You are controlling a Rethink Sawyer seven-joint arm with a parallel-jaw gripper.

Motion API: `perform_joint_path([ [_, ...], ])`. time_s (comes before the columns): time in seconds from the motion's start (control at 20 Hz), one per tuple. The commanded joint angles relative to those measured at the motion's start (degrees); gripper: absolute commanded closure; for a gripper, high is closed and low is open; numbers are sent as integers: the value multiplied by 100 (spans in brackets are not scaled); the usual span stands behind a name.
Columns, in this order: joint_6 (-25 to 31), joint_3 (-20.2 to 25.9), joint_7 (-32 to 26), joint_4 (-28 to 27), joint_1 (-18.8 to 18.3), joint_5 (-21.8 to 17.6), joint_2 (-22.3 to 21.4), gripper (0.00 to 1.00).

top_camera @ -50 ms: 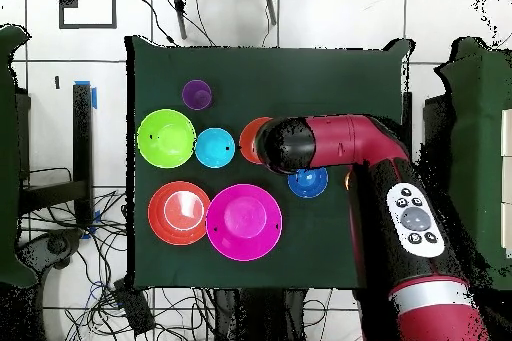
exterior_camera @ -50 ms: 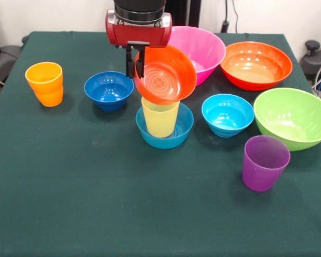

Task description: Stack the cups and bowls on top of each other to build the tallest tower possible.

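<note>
My gripper [exterior_camera @ -50 ms: 135,67] is shut on the rim of a small orange-red bowl [exterior_camera @ -50 ms: 167,75], which hangs tilted on its side with its inside facing the front camera. Its lower edge is at the rim of the pale yellow cup [exterior_camera @ -50 ms: 159,121]; whether they touch I cannot tell. That cup stands upright in a mid-blue small bowl [exterior_camera @ -50 ms: 185,127], forming the tower. In the overhead view the arm [top_camera @ -50 ms: 345,147] hides the tower, and only part of the held bowl [top_camera @ -50 ms: 250,139] shows.
A dark blue bowl [exterior_camera @ -50 ms: 108,90] and an orange cup [exterior_camera @ -50 ms: 45,83] stand left of the tower. On the right are a cyan bowl [exterior_camera @ -50 ms: 227,114], a purple cup [exterior_camera @ -50 ms: 265,162] and a lime green bowl [exterior_camera @ -50 ms: 293,116]. Behind stand pink [exterior_camera @ -50 ms: 203,51] and orange-red [exterior_camera @ -50 ms: 255,64] large bowls.
</note>
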Motion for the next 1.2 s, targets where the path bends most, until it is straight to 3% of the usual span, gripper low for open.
perform_joint_path([
  [0.05,-331,-123,420,-132,241,-173,339,100],
  [1.2,-236,-154,242,-213,255,-68,369,100],
])
